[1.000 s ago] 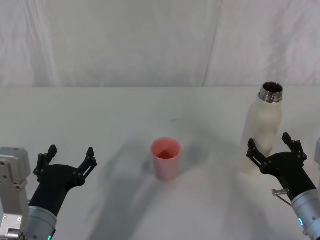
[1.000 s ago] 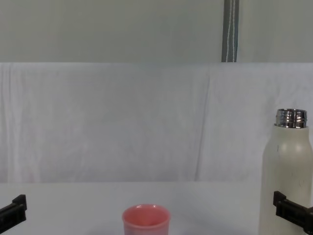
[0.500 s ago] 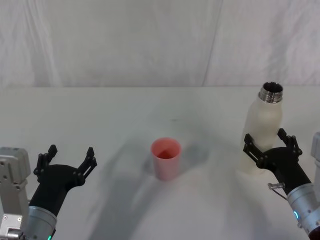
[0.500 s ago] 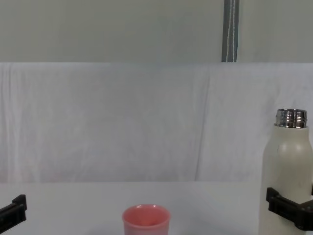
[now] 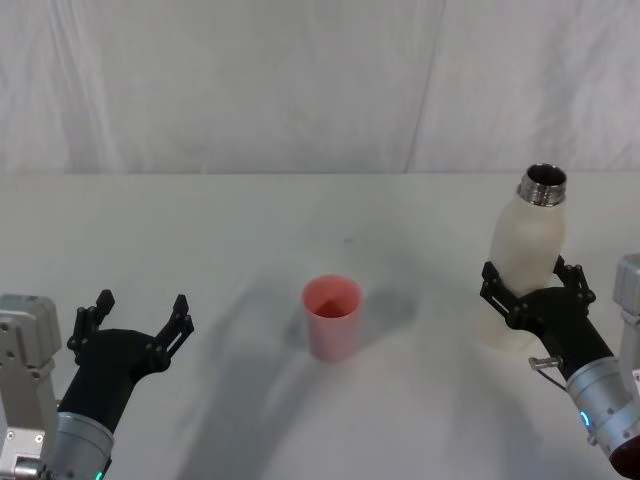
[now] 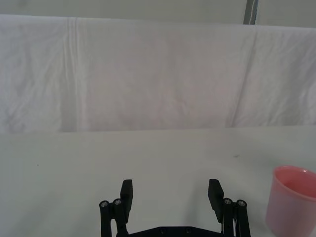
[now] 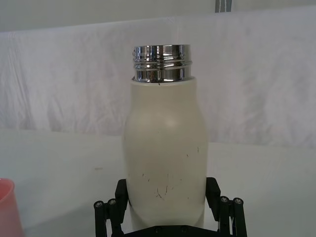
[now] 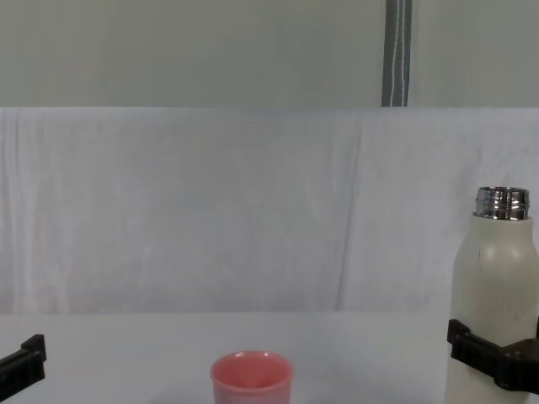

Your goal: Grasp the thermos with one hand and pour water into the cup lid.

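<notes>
Left gripper [image 5: 136,316] parked low at the table's [image 5: 250,220] near left, 2 fingers spread wide apart, nothing between them. Centre of the table: pink cup lid [image 5: 332,317], upright, mouth open, well apart from both grippers. Far right: thermos [image 5: 526,263] upright on the table, steel neck uncapped. Right gripper [image 5: 532,288] around its lower body, 1 finger on either side, not visibly pressed against the wall.
</notes>
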`<state>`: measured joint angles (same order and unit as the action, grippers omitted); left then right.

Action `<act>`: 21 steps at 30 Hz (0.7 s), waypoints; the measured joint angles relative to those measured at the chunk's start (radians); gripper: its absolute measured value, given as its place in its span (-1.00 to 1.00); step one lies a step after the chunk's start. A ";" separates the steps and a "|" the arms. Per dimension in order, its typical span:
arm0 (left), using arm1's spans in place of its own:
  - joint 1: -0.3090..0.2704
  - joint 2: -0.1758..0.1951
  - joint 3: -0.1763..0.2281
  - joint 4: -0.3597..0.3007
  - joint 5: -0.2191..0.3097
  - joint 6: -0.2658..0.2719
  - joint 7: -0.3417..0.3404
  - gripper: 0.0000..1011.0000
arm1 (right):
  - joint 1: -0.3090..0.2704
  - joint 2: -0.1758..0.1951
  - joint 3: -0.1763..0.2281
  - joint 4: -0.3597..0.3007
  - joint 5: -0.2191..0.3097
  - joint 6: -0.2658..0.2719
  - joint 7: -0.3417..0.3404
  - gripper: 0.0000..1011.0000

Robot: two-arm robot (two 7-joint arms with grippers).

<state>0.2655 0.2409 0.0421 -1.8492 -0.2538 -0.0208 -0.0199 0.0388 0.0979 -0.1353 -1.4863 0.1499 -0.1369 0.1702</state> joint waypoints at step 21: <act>0.000 0.000 0.000 0.000 0.000 0.000 0.000 0.98 | 0.038 0.003 -0.004 0.043 0.000 -0.005 0.007 0.98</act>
<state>0.2655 0.2410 0.0421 -1.8492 -0.2538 -0.0208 -0.0199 0.0770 0.1010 -0.1397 -1.4435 0.1500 -0.1417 0.1768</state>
